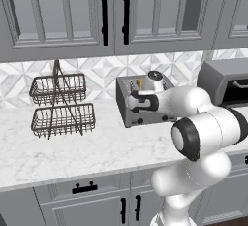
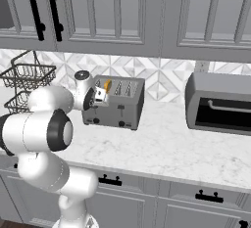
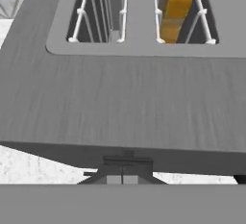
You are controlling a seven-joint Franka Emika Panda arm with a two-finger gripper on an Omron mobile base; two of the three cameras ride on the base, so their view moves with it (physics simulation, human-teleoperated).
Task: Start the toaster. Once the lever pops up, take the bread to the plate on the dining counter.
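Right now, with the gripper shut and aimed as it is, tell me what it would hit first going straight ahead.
Most likely the toaster: the gripper points down at the front edge of its grey top, just above a lever. The bread sits in a slot further on. Depth is unclear, so the lever could come first.

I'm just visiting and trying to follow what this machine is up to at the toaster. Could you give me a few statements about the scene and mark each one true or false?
1. A slice of bread stands in one toaster slot. True.
2. The pincer is wide open. False: it is shut, at the toaster's front edge.
3. A two-tier wire basket stands left of the toaster. True.
4. The basket is full of fruit. False: both tiers look empty.
5. The toaster sits on a wooden counter. False: the counter is white marble.
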